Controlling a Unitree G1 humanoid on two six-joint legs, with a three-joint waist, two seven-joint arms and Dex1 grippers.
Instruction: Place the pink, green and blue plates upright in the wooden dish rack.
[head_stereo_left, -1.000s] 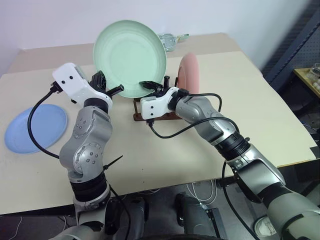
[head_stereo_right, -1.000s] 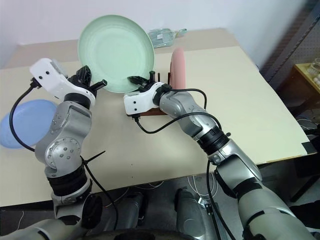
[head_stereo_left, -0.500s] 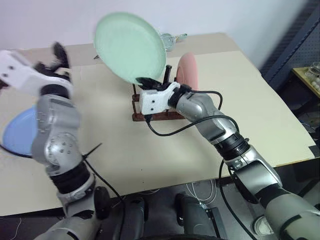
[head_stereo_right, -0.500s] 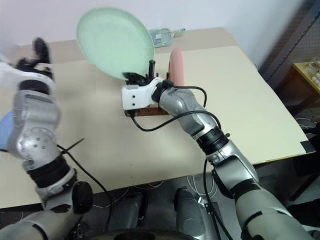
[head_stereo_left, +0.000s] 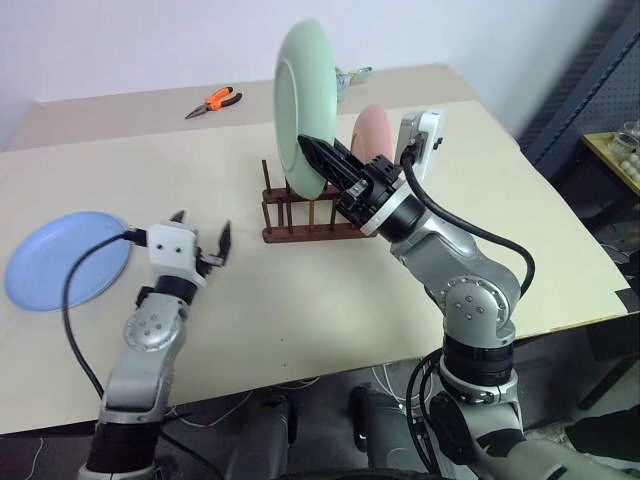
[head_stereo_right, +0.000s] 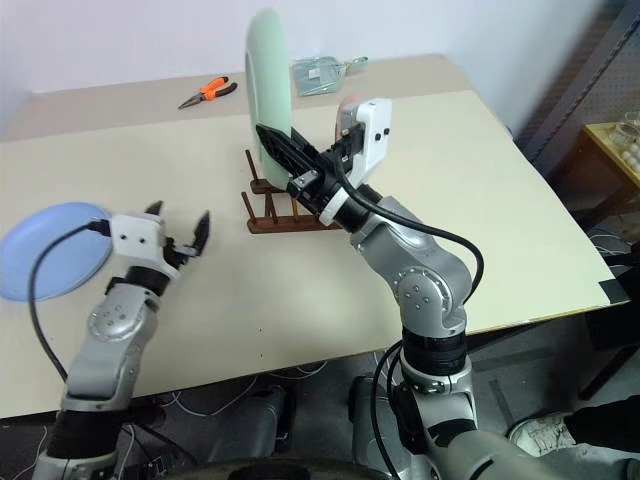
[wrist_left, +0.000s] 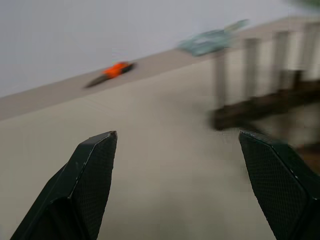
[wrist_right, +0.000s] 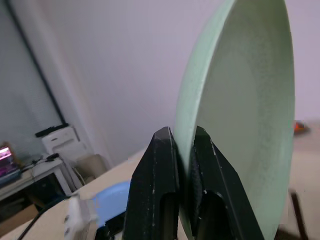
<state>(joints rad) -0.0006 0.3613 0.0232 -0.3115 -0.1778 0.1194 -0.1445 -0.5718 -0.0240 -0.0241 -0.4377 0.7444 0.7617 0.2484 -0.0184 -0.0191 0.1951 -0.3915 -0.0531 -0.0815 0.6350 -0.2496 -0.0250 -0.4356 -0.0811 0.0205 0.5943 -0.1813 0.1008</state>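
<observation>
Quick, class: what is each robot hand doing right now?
Left hand: open, holding nothing.
Right hand: shut on the pale green round plate, held upright on edge.

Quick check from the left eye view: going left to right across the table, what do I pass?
blue plate → left gripper, open → wooden dish rack → green plate, held upright on edge by the right gripper → pink plate, standing in the rack.

The beige surface carried the wooden dish rack, a blue plate lying flat, and orange-handled pliers.
</observation>
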